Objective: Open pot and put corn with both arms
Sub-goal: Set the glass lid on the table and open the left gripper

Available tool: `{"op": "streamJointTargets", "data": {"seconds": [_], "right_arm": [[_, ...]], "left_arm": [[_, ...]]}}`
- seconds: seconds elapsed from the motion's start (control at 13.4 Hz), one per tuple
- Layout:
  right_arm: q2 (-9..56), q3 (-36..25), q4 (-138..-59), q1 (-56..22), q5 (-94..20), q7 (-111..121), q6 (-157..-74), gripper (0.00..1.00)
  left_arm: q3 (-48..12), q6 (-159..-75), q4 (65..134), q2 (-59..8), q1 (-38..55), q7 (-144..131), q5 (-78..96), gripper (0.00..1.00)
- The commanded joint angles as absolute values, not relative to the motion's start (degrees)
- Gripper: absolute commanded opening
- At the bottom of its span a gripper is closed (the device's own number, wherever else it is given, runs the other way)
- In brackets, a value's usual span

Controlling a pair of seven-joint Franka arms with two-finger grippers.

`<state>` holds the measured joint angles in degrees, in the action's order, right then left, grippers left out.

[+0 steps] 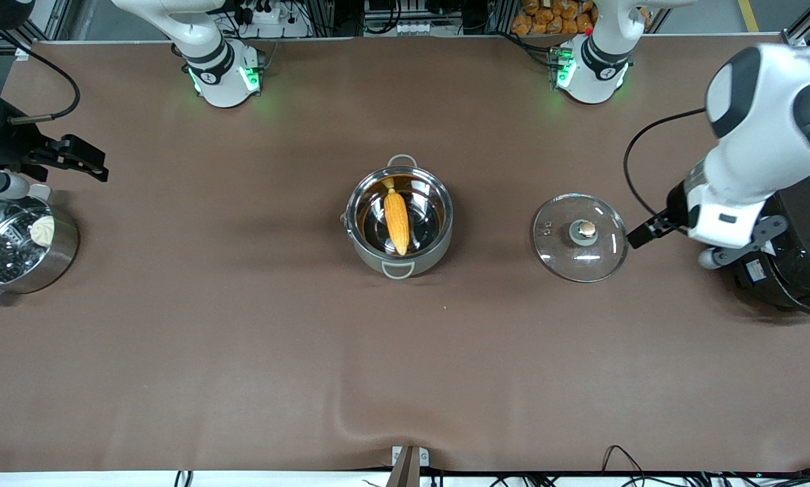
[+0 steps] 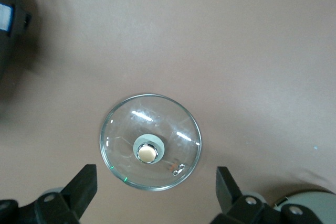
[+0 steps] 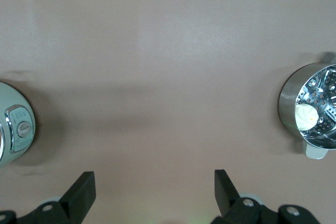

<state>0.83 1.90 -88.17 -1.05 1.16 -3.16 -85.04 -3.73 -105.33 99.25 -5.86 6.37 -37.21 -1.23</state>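
Lying inside the uncovered pot [image 1: 400, 223] mid-table, the corn [image 1: 397, 221] is well apart from both grippers. The left gripper [image 2: 156, 195] hangs spread and empty by the glass lid [image 2: 150, 141]; the right gripper [image 3: 155, 192], likewise spread, waits near the steamer pot [image 3: 311, 109].

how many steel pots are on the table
2: the pot mid-table, open, with the corn in it, and a steamer pot holding a bun at the right arm's end. No others show.

On the tabletop [image 1: 243, 338] are two steel pots, namely one open pot [image 1: 401, 223] and one steamer pot [image 1: 19, 250], plus one corn cob [image 1: 397, 220], one glass lid [image 1: 579, 237], one white bun [image 1: 42, 231] and one black rice cooker [image 1: 800, 257].
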Motion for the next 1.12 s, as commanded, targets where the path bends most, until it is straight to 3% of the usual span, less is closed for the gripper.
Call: {"op": "streamJointTargets", "data": {"seconds": [0.0,0.45,1.04], "right_arm": [[0.3,2.3,-88.8,-0.6,0.4,-4.1,-84.9,1.00],[0.4,2.3,-88.8,-0.9,0.4,-4.1,-85.1,1.00],[0.4,2.3,-88.9,-1.0,0.4,-4.1,-85.0,1.00]], "left_arm": [[-4.3,-103.3,97.8,-2.7,6.1,-32.9,-2.5,1.00],[-4.3,-101.5,97.6,2.2,6.1,-25.3,-2.5,1.00],[-4.0,-91.4,89.6,1.9,6.0,-15.5,-1.6,1.00]]}}
